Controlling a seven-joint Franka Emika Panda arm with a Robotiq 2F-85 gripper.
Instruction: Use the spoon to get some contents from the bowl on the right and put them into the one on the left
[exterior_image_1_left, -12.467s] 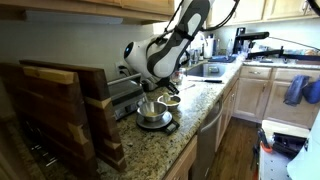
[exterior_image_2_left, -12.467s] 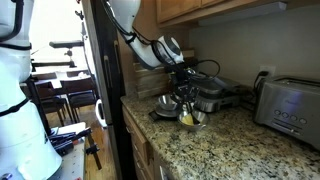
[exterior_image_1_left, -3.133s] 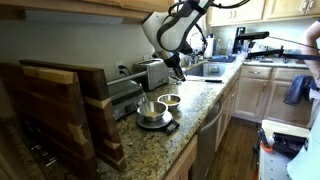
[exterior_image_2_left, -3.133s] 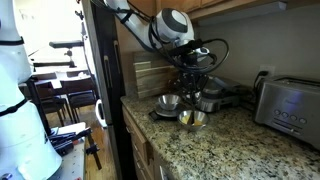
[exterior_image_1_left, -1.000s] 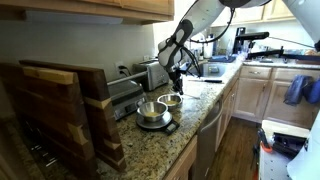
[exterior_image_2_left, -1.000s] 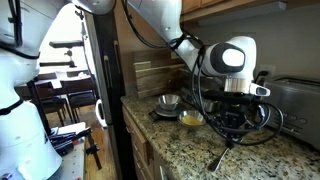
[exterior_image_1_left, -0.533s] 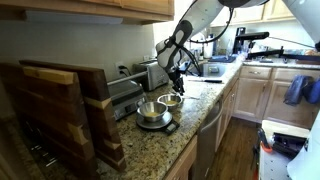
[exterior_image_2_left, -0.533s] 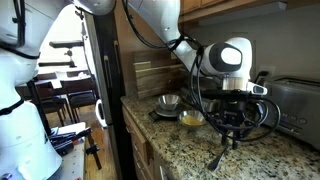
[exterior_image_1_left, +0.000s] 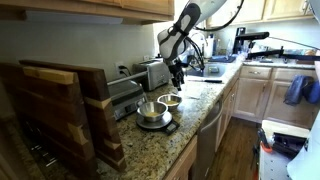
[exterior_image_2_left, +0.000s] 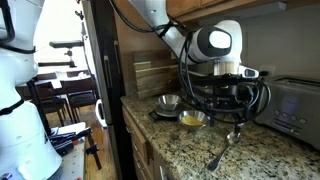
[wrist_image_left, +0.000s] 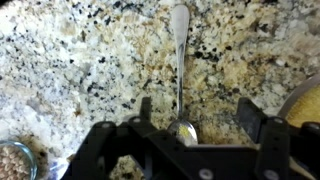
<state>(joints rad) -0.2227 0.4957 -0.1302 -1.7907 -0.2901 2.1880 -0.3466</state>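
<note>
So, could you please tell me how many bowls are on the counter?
3. One bowl sits on a dark pad; another bowl stands beside it on the counter, nearer the spoon. A third, of glass, shows only in the wrist view.

In the wrist view a bowl is cut off by the lower left corner, its contents many small round tan pieces; another bowl is cut by the right edge; the spoon has its lower end hidden behind the tool
</note>
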